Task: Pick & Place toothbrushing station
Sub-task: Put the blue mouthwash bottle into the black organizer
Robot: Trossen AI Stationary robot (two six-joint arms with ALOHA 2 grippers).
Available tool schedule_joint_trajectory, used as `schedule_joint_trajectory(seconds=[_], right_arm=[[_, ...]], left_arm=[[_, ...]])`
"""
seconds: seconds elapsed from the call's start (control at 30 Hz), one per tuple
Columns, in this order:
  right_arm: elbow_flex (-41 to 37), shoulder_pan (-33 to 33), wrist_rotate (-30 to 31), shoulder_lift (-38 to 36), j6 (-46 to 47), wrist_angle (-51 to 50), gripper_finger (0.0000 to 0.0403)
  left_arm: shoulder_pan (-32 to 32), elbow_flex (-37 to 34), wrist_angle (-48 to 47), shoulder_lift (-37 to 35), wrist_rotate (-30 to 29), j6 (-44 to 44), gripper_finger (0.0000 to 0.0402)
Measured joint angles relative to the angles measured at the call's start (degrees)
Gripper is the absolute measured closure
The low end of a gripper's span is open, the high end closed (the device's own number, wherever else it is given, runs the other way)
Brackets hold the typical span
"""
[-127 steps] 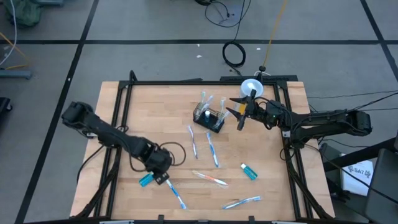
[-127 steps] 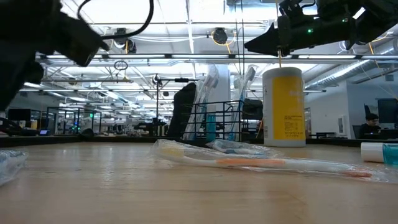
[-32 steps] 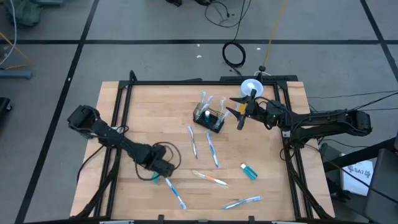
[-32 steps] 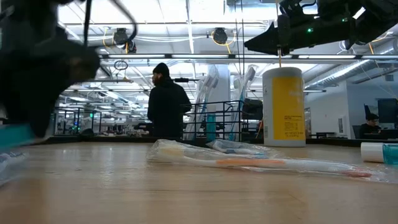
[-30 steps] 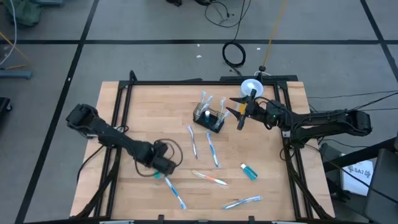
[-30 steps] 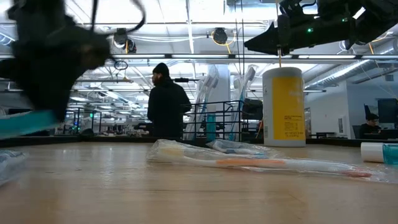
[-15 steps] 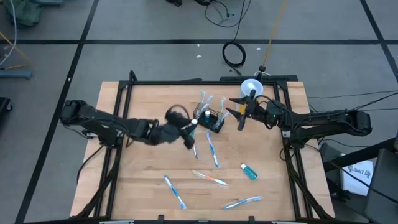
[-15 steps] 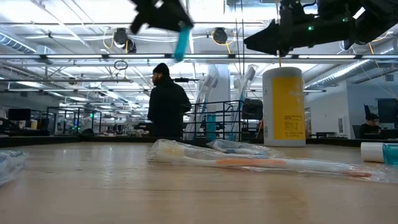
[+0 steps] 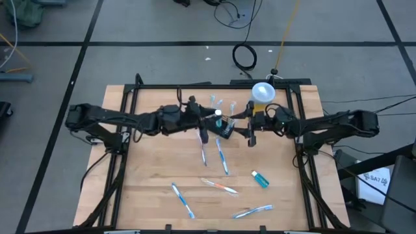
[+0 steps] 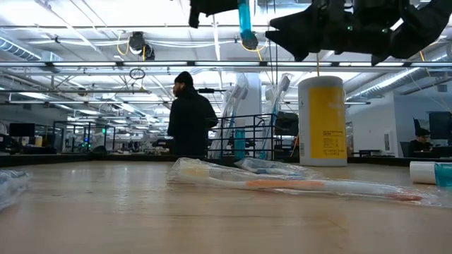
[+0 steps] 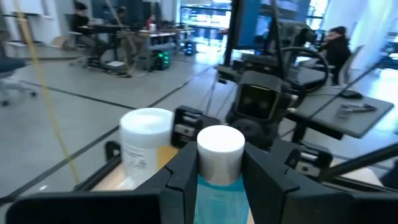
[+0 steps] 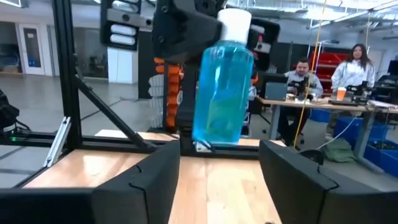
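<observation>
Up at frame centre, the left gripper (image 9: 214, 123) pinched a blue bottle (image 9: 218, 117) over the basket (image 9: 220, 125); right gripper (image 9: 250, 125) gaped beside it, risking collision.

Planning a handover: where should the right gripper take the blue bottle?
Probably the bare lower body of the blue bottle, coming in level from the side of the right gripper. The left gripper clamps it just under the white cap, so it hangs upright, lower half free, facing the right's open fingers.
</observation>
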Motion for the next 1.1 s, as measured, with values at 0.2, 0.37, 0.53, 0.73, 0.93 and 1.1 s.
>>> schedule_joint_trajectory(seconds=[0.2,0.37,0.53,0.73,0.93,1.1], right_arm=[[1.4,0.0,-0.1,4.1,2.4,3.0,0.0137],[3.0,0.0,-0.3,7.2,3.4,4.1,0.0109],[4.6,0.0,-0.2,9.9,3.1,4.3,0.0105],[4.8,0.0,-0.3,10.1,3.0,4.7,0.0129],[4.8,0.0,-0.3,10.1,2.9,4.8,0.0172],[4.8,0.0,-0.3,10.1,1.9,4.8,0.0213]], left_arm=[[0.8,0.0,3.8,3.4,1.7,0.7,0.0298],[1.1,0.0,7.4,5.3,1.7,1.1,0.0298],[1.1,0.0,7.7,6.0,4.8,2.4,0.0298],[1.1,0.0,7.5,6.0,4.7,2.7,0.0298],[1.1,0.0,7.1,6.0,4.2,3.2,0.0298],[1.1,0.0,7.1,6.0,4.1,3.4,0.0298]])
